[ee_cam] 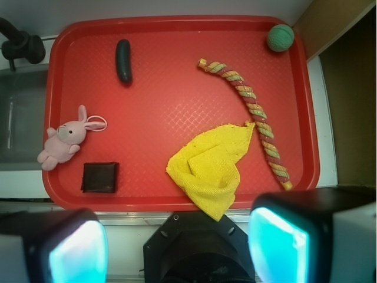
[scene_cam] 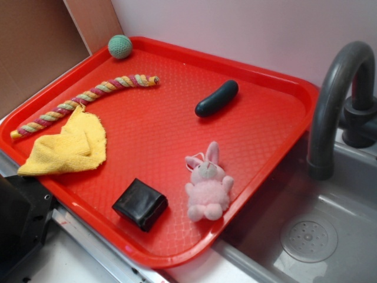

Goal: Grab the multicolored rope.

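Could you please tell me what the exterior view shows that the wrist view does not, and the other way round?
Only the exterior view shows the sink's drain and the faucet's full curve. Only the wrist view shows the pincer, its fingers spread apart above the tray's near edge. Both show the red tray holding the multicolored rope, whose side a corner of the yellow cloth touches, plus the green ball, dark cucumber, pink bunny and black block.
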You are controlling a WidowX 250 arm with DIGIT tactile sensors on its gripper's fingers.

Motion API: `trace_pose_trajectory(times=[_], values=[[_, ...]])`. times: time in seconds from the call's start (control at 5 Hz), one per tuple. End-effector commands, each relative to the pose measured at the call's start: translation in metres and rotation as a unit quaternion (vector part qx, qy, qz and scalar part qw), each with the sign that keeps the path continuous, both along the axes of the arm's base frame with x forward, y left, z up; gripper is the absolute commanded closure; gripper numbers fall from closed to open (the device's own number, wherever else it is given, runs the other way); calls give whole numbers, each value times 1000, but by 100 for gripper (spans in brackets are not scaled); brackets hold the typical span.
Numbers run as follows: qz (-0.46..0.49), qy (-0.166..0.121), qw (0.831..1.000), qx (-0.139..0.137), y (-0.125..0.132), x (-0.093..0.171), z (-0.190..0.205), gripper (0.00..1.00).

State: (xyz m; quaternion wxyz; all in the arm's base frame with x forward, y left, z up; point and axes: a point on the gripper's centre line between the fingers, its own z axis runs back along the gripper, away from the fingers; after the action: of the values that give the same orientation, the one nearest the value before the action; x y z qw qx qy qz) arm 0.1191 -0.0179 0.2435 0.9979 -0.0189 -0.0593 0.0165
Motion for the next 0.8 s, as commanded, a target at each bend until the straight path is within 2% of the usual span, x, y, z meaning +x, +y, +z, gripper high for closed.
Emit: trace_pose_trajectory(times=[0.0,0.2,0.4,0.6], values=[[0,0,1000,0,0,0,0,0],[-23,-9,1000,-18,38,21,-6,0],[-24,-30,999,15,58,35,-25,0],[-40,-38,998,24,71,52,-39,0]])
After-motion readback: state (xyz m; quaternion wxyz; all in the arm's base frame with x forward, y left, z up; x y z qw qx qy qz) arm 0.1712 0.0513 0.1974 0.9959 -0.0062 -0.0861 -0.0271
